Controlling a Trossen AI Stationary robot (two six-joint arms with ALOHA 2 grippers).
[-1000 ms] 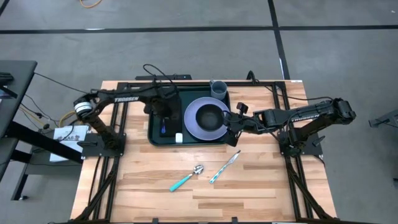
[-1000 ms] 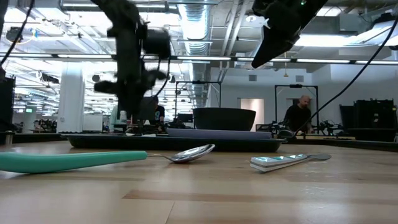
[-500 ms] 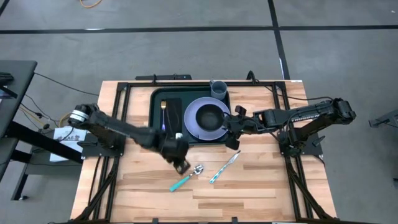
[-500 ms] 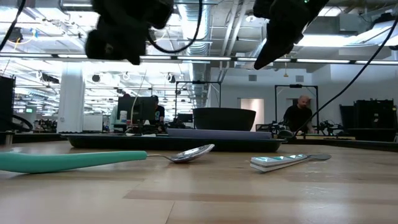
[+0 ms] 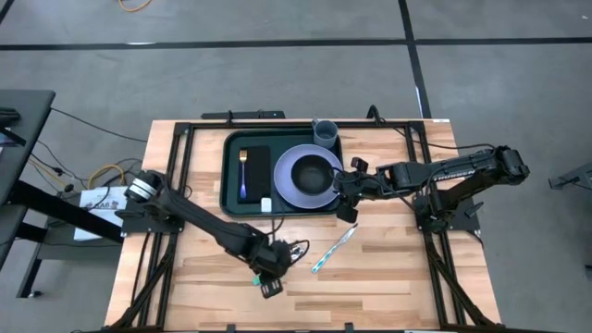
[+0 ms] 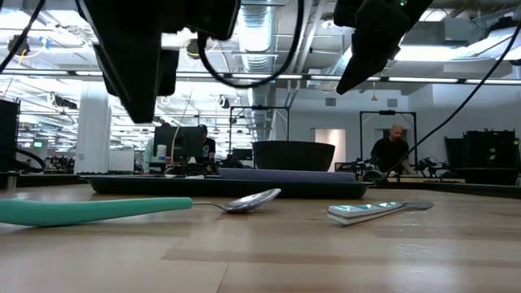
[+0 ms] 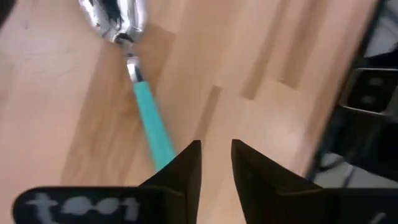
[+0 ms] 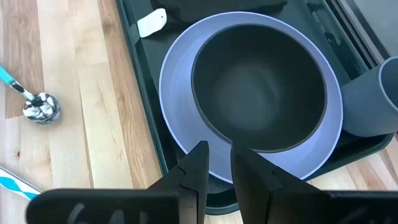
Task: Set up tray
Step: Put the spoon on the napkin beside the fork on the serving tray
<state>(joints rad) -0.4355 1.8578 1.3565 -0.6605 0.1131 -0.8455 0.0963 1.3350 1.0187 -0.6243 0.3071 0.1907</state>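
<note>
Left gripper [image 5: 268, 274] hangs low over the wooden table [image 5: 388, 287], above the teal handle of the spoon [image 7: 140, 93]. In its wrist view the two fingers stand a narrow gap apart with nothing between them, the handle running up to their tips but not gripped. Right gripper [image 5: 344, 196] hovers at the right edge of the tray [image 5: 228, 199], over the rim of the plate [image 8: 180, 74]; its fingers are likewise only slightly parted and hold nothing.

By size: the table carries the dark green tray at its far middle. On the tray sits a lavender plate with a dark bowl [image 8: 258, 93] on it, a grey cup [image 5: 324, 131] in the far right corner, and a flat black rectangle [image 5: 256, 171] on the left with a fork-like utensil [image 5: 242, 176] lying along its left edge. A small white piece [image 5: 266, 204] lies on the tray's near edge. Off the tray, on the bare wood, are the spoon and a knife [image 5: 335, 248] with a teal handle.

As I judge it, the setting is mostly done: plate, bowl, cup and one utensil are placed. Spoon and knife are left to bring over, and the left arm seems poised for the spoon.

Readable writing: "TROSSEN" on the right arm's forearm in the high view. The white lettering on the wrist mounts is too blurred to read.
</note>
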